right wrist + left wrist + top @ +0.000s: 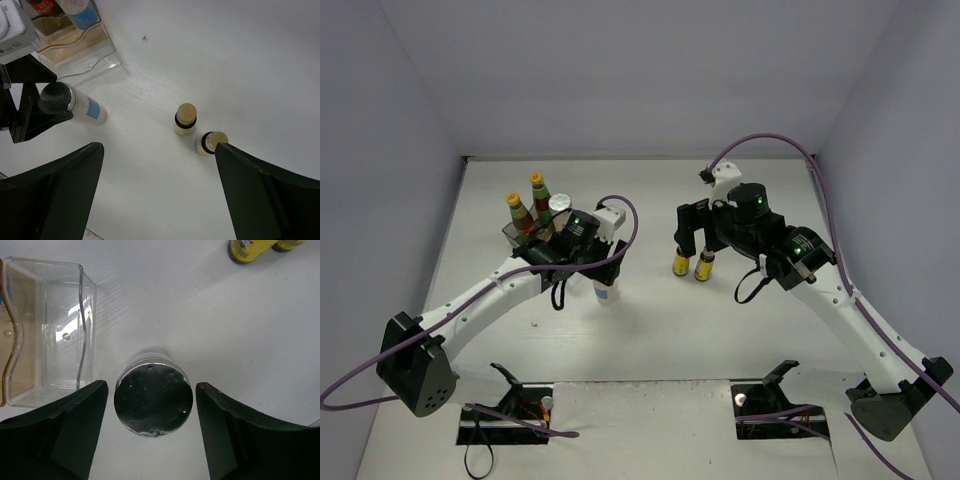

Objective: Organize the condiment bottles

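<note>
Clear stepped plastic rack sits left rear on the white table. In the rack: near dark sauce bottle with yellow-orange cap, far dark sauce bottle behind and right of it, and a pale silver-lidded jar rightmost. Second silver-lidded jar stands upright on the table, front-right of the rack and apart from it, between the left gripper fingers, touching neither. Right of centre, left short yellow-labelled bottle and right short yellow-labelled bottle stand side by side under the right gripper.
</note>
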You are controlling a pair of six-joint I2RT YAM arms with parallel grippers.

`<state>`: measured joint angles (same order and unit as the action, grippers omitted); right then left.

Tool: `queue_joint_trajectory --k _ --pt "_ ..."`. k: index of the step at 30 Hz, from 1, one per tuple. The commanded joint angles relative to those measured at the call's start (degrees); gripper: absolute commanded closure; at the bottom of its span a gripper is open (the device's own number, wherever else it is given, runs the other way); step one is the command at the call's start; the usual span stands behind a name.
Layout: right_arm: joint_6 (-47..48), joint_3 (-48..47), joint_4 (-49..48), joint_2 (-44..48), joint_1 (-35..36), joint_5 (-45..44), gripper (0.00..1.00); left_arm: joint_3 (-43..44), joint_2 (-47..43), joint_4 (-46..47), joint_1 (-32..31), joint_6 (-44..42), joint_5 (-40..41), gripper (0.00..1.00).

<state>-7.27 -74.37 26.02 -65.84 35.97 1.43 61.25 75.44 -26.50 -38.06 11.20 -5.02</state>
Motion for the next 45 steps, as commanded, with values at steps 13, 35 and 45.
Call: queue_joint_trajectory --k 13,35,45 --pt "-0.73 0.37 -2.47 1.77 -0.9 -1.26 0.0 8.69 -3.8 -6.01 -0.43 2.33 8.79 0.94" --pt "-1.52 1.42 -2.82 3.61 -0.99 0.76 0.0 23.65 1.02 -7.25 24.35 -4.79 5.02 0.94" --pt "-1.87 2.82 -2.2 5.2 -0.99 0.85 0.0 21.54 4.89 -2.94 28.13 -4.88 1.94 0.94"
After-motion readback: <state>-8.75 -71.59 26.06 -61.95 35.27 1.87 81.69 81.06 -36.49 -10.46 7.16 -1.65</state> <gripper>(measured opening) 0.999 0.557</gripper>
